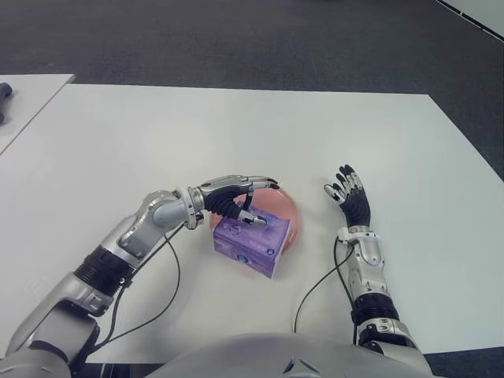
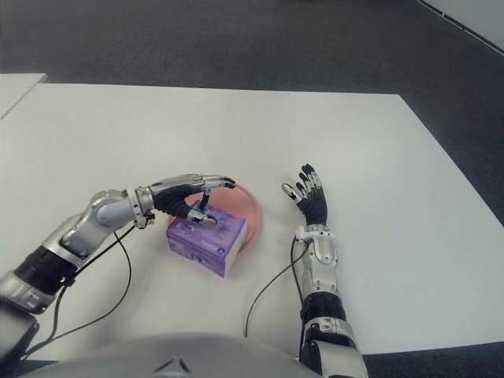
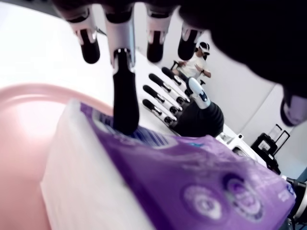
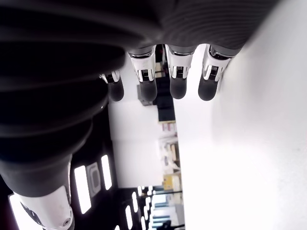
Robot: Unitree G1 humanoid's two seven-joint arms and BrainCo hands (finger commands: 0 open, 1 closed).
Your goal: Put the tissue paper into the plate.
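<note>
Left hand point(image 1: 236, 198) fingers spread, one touching the tissue pack point(image 1: 252, 242), which overhangs the plate point(image 1: 285, 206); you could tip it off.

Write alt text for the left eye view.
The left hand hovers over a purple tissue pack that lies partly on a pink plate on a white table. The right hand shows open, right of the plate.

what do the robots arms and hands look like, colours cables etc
Both arms are silver-grey metal with black joint bands. A thin black cable loops from each forearm over the white table. The left hand and right hand have black palms and silver-and-black segmented fingers ending in dark rounded tips. A white cuff rings the right wrist.
</note>
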